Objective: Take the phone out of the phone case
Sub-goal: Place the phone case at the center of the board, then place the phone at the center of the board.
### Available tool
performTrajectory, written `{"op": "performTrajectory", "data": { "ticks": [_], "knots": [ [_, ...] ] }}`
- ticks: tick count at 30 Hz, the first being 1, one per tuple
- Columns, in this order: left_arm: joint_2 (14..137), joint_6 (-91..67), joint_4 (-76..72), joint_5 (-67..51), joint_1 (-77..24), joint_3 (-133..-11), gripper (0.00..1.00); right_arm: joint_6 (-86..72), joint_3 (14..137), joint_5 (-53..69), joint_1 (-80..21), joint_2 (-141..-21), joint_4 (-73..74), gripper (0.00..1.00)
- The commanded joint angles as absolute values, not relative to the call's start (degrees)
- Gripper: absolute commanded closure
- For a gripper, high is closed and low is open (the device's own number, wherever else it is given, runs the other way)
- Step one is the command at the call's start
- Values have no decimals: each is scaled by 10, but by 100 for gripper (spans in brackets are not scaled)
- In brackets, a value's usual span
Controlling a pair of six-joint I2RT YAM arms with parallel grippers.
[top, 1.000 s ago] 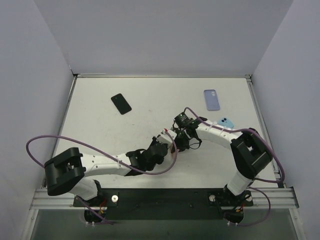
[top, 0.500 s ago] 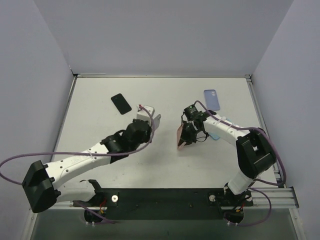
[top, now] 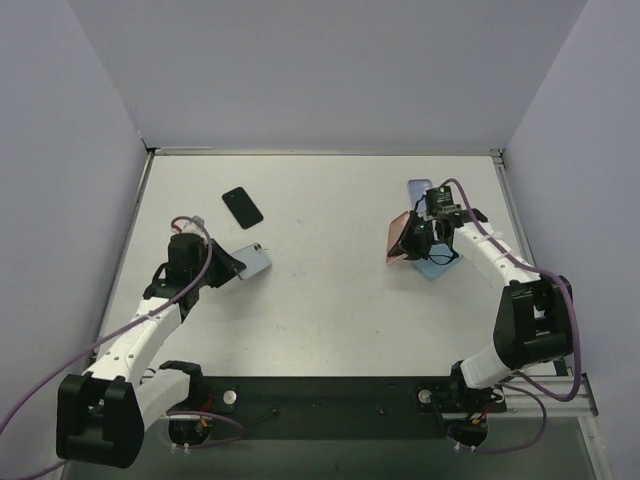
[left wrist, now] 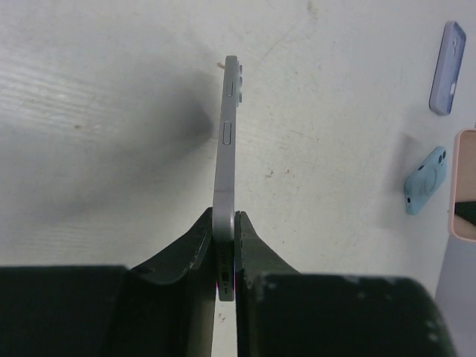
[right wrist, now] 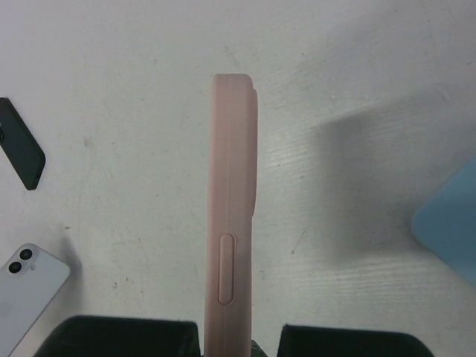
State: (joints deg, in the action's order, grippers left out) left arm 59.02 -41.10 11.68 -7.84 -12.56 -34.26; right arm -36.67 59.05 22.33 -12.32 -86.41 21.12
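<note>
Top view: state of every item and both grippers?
silver phone, bare, edge-up in left gripper
pink case, off the phone, in right gripper
left gripper, shut on silver phone
right gripper, shut on pink case
black phone, flat on table
lavender case, flat on table
blue case, flat on table

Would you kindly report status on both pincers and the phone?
Left pincer shut on phone. Right pincer shut on pink case. Phone out of case. Blue case lies near right pincer.
</note>
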Motion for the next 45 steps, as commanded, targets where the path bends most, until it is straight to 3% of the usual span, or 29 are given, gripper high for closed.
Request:
{"op": "performTrajectory", "data": {
  "ticks": [1, 11, 14, 15, 17, 18, 23, 27, 28, 32, 39, 41, 43, 44, 45],
  "knots": [
    [567, -500, -21, -242, -37, -293, 100, -338, 628, 265, -115, -915, 177, 100],
    [576, -536, -18, -229, 45, -257, 100, -346, 783, 271, -111, -1113, 151, 98],
    [591, -534, -3, -210, 52, -269, 100, -352, 810, 233, -111, -1146, 163, 78],
    [595, -529, -1, -205, 53, -274, 100, -352, 817, 220, -111, -1151, 167, 65],
    [610, -529, -1, -204, 55, -286, 100, -357, 817, 176, -109, -1146, 186, 55],
    [614, -530, 17, -201, 57, -291, 100, -359, 813, 159, -108, -1134, 192, 36],
    [658, -526, 9, -194, 63, -311, 100, -364, 789, 35, -91, -1070, 254, 32],
    [686, -523, 9, -190, 69, -319, 100, -374, 716, -35, -68, -950, 259, 32],
    [698, -521, 8, -192, 69, -318, 100, -375, 700, -52, -66, -931, 260, 3],
    [728, -518, -12, -204, 79, -316, 98, -389, 608, -111, -30, -856, 265, 0],
    [708, -504, -2, -198, 80, -308, 73, -417, 569, -53, 38, -876, 264, 0],
    [711, -489, -2, -210, 81, -315, 58, -428, 570, -39, 39, -892, 264, 0],
    [718, -482, 35, -215, 80, -323, 56, -437, 571, -29, 39, -901, 259, 0],
    [719, -477, 38, -220, 81, -323, 44, -443, 571, -27, 39, -909, 257, 0],
    [720, -477, 40, -221, 81, -323, 42, -445, 572, -25, 38, -915, 252, 0]
  ]
}}
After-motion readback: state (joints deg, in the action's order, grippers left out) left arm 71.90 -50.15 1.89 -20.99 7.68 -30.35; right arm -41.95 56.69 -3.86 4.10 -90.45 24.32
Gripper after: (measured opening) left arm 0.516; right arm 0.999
